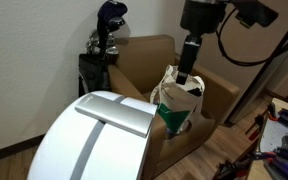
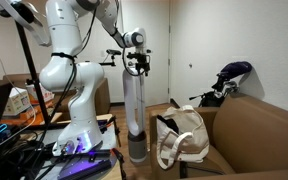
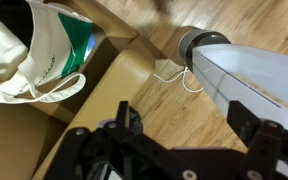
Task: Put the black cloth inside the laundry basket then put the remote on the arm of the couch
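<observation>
**A:** Which step are you on?

**B:** The first, by my reckoning, and close to its end. My pincer [image 1: 187, 70] hangs between the laundry basket and the tall white column, jaws spread wide with nothing between them.

**A:** So where is the black cloth?

**B:** I can't pick it out for certain. In an exterior view there is a dark patch [image 2: 168, 126] at the basket's opening, and that may be it. I see no cloth on the couch [image 1: 144, 65] or on the bare floor [image 3: 154, 100] in the wrist view, so I judge it is inside.

**A:** And the basket itself?

**B:** It stands upright on the couch, with its loop handles flopped over the side.

**A:** What comes next, then?

**B:** The remote. No view shows it, so I must find it first. After that I need a narrower grip across its short sides and a lift. Then I carry it to the arm of the couch [image 2: 252, 112] and lay it flat, well in from the edge.

**A:** Is anything in your way?

**B:** The tall white column [image 2: 134, 105] stands on the floor near the couch. I'd swing clear of it.
</observation>
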